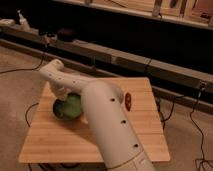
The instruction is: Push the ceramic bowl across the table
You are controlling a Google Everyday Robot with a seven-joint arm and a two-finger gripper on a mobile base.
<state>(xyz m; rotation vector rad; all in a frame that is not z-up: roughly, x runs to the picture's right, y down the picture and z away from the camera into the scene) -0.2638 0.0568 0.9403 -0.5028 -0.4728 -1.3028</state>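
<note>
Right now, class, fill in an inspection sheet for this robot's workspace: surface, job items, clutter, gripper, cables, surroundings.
Surface: table, light wooden planks, square.
Job's things: ceramic bowl, green, on the table's left half, partly behind the arm.
Clutter: small red object right of the arm.
Gripper: gripper shut, at the bowl's far rim; contact unclear.
Cables: black cables on the floor left of the table, more at right.
Surroundings: carpet floor; long dark shelf behind.

Red object [128, 101]; floor cables [25, 116].

Glossy green ceramic bowl [67, 106], light wood-plank table [145, 125] with visible grain, smooth white plastic-looking arm [107, 120]
</note>
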